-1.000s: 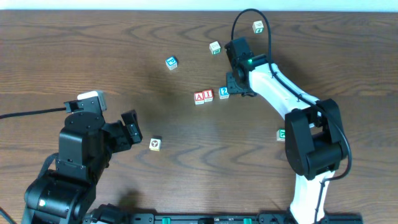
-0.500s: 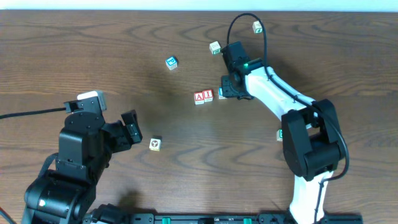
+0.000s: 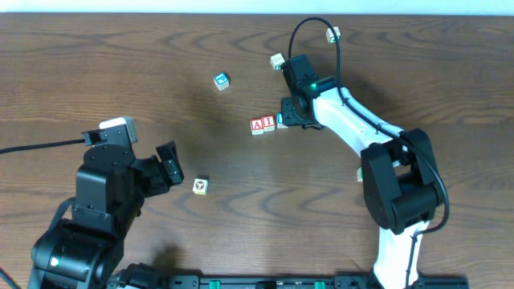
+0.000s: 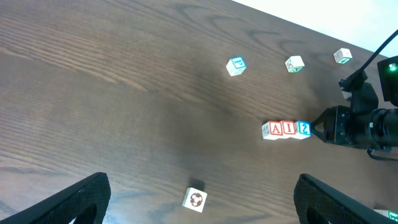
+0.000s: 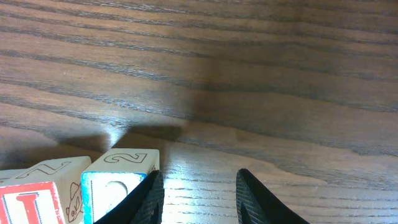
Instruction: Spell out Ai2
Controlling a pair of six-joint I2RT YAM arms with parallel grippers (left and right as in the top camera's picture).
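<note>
The A cube (image 3: 257,124), the I cube (image 3: 269,123) and the 2 cube (image 3: 280,120) lie in one row at mid-table, side by side. The left wrist view shows the same row: A (image 4: 274,129), I (image 4: 288,128), 2 (image 4: 303,127). My right gripper (image 3: 288,119) sits low just right of the 2 cube (image 5: 121,177). Its jaws are a little apart with nothing between them, and its left finger (image 5: 152,196) rests against that cube's side. The I cube (image 5: 37,193) shows at the wrist view's left edge. My left gripper (image 3: 170,168) hangs wide open at the near left, far from the row.
A blue-marked cube (image 3: 221,80) lies back left of the row. Two green-marked cubes (image 3: 277,60) (image 3: 332,34) lie behind the right arm, and another (image 3: 362,172) peeks out beside its base. A dark-marked cube (image 3: 200,185) sits near my left gripper.
My right gripper has slid left, pushing the 2 cube across the gap until it sits next to the I cube. The left arm has not moved.
</note>
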